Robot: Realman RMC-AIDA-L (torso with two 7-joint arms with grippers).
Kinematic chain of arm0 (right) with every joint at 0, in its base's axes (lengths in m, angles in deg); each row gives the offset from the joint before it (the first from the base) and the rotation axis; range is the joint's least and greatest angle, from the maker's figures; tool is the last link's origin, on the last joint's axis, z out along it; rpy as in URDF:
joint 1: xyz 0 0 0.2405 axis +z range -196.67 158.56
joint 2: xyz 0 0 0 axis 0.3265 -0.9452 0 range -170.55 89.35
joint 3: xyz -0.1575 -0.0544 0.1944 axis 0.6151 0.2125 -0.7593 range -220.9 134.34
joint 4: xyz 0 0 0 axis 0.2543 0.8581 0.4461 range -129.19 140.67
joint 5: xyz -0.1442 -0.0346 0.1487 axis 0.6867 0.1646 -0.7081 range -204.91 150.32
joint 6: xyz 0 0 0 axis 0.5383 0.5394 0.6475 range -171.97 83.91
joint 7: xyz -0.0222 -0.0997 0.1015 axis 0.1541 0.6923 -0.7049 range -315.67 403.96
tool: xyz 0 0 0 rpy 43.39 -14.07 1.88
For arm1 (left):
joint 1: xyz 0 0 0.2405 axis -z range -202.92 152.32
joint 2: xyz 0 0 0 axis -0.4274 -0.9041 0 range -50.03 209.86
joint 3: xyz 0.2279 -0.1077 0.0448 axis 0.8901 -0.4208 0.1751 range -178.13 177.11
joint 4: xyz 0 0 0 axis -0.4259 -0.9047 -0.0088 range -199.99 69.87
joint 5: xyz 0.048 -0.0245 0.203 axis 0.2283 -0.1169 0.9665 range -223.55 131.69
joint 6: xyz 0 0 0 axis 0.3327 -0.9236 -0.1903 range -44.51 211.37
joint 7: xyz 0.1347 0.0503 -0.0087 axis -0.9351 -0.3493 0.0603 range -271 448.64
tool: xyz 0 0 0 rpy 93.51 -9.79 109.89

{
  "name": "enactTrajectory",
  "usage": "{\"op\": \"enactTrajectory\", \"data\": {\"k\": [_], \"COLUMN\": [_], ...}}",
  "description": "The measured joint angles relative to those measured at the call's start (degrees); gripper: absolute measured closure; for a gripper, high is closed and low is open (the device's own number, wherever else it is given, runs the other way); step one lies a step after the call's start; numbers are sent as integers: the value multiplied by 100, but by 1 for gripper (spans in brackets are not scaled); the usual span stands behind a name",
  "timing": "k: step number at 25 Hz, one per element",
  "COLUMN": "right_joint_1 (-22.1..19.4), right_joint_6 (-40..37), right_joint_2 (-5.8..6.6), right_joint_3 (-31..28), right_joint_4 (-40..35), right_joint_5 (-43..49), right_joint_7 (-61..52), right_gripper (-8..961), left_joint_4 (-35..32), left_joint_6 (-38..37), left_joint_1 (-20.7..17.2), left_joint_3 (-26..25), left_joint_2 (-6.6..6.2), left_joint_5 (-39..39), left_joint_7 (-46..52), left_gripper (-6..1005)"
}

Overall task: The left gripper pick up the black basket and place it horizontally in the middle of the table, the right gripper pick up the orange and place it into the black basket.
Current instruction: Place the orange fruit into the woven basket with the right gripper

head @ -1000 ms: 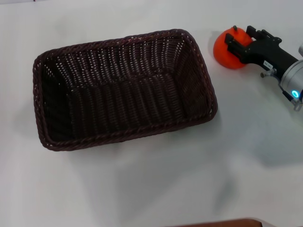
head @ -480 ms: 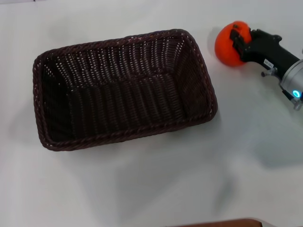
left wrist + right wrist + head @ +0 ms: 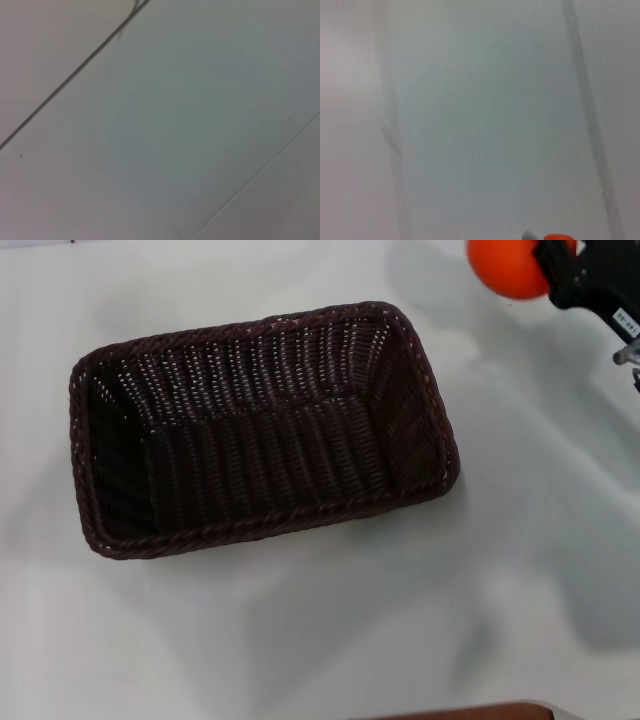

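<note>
A: At the far right of the table (image 3: 300, 640), status?

B: Right gripper (image 3: 556, 268) is clamped on the orange (image 3: 508, 266), now raised off the surface it rested on a second ago.

A: Implication?

B: Pick done; black basket (image 3: 262, 425) sits mid-table, empty. Left gripper unseen.

The right pincer (image 3: 548, 262) clamps the orange (image 3: 508, 265) beyond the black basket (image 3: 260, 425) on the counter (image 3: 330, 630).

A very dark brown-black woven basket (image 3: 262, 430), a bright orange fruit (image 3: 508, 267) and a black gripper (image 3: 556, 268) are seen on a plain white table (image 3: 330, 630).
</note>
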Motion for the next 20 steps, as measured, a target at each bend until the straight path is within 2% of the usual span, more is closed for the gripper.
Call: {"op": "enactTrajectory", "data": {"k": [4, 7, 10, 15, 20], "right_joint_1": [-69, 115, 441, 943, 1057], "right_joint_6": [456, 510, 486, 509, 479], "right_joint_2": [28, 7, -1, -6, 0], "right_joint_3": [497, 810, 1065, 1148, 1211], "right_joint_4": [417, 492, 249, -412, -491], "right_joint_5": [271, 669, 957, 1007, 1015], "right_joint_7": [-152, -261, -286, -387, -453], "right_gripper": [717, 741, 766, 742, 477], "left_joint_4": [-384, -869, -1420, -2424, -3153], "left_joint_6": [54, 156, 348, 684, 836], "left_joint_1": [-6, -5, 12, 70, 86], "left_joint_3": [-142, -196, -363, -781, -1142], "left_joint_2": [7, 5, -1, -1, 9], "left_joint_5": [-334, -760, -1169, -1673, -1848], "left_joint_7": [-644, -1485, -2391, -3762, -4749], "left_gripper": [290, 290, 290, 290, 290]}}
